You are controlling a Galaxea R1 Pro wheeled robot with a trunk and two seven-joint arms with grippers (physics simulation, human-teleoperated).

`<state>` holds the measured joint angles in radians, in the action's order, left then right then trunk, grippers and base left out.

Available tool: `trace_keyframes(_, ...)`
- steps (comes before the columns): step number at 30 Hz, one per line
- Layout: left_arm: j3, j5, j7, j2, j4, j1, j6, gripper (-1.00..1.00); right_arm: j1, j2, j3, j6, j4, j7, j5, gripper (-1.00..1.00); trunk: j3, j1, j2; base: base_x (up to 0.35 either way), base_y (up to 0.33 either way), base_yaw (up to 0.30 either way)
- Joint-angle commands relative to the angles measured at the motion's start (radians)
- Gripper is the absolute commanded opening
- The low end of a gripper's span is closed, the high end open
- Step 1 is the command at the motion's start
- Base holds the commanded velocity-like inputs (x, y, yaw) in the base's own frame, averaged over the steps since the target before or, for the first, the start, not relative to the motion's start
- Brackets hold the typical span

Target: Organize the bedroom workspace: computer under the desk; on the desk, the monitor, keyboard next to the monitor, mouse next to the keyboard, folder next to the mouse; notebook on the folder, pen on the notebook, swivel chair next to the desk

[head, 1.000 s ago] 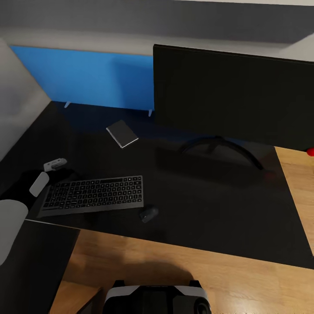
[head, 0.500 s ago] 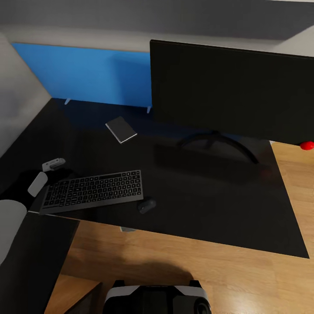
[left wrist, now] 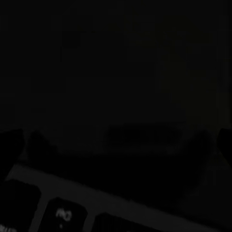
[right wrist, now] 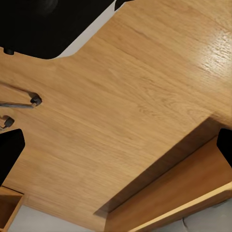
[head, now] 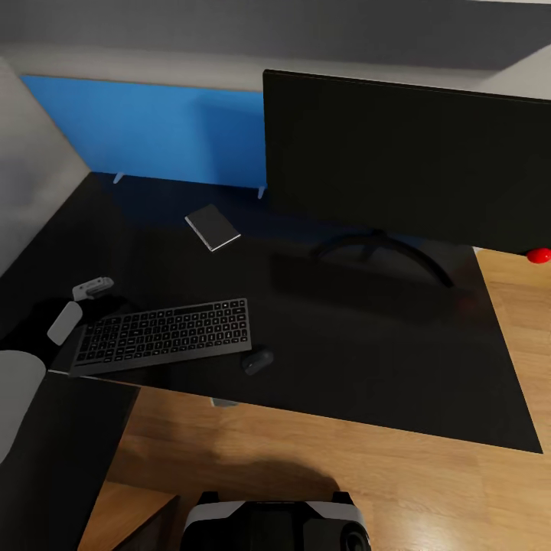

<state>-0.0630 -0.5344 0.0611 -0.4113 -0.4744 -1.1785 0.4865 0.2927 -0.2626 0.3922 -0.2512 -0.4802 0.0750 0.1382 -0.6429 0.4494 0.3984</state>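
The desk (head: 367, 360) has a black top and a blue back panel (head: 153, 134). The monitor (head: 405, 153) stands on it at the back right on its arc stand. The keyboard (head: 164, 334) lies near the front left edge, with the mouse (head: 258, 360) just off its right end. The notebook (head: 213, 227) lies further back. My left gripper (head: 96, 298) sits low at the keyboard's left end. In the left wrist view the left gripper (left wrist: 116, 145) is open, with the keyboard's edge (left wrist: 72, 208) close under it. My right gripper (right wrist: 116, 150) is open over the floor.
A grey wall surface (head: 30, 176) borders the desk's left wing. Wood floor (head: 321, 451) lies in front of the desk, above my trunk (head: 275, 524). The right wrist view has wood floor, a chrome leg with a caster (right wrist: 34, 100) and a wooden furniture edge (right wrist: 183, 193).
The whole view shifted up a little between the earliest frame and half a second ago: the camera moved. The keyboard turned a little, its left end coming forward; the other things on the desk kept their places. Nothing has changed since.
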Motion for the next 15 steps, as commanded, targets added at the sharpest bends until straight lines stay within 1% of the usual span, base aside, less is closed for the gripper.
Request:
trace_keyframes(1,-0.006,-0.01,0.005,-0.002,-0.002,-0.001,0.005,1.0,0.0,-0.001,0.005,-0.002,-0.001,0.002,0.011,1.0,-0.001,0.001,0.002,0.0,0.0,0.0)
trace_keyframes(13,-0.006,-0.01,0.003,-0.009,-0.003,-0.001,0.006,1.0,0.0,-0.001,0.005,-0.002,-0.001,0.002,0.011,1.0,-0.001,0.001,0.002,-0.023,0.0,0.0)
trace_keyframes(15,-0.006,-0.01,0.003,-0.015,-0.003,-0.001,0.006,1.0,0.0,-0.001,0.005,-0.002,-0.001,0.002,0.011,1.0,-0.001,0.001,0.002,-0.005,0.0,0.0)
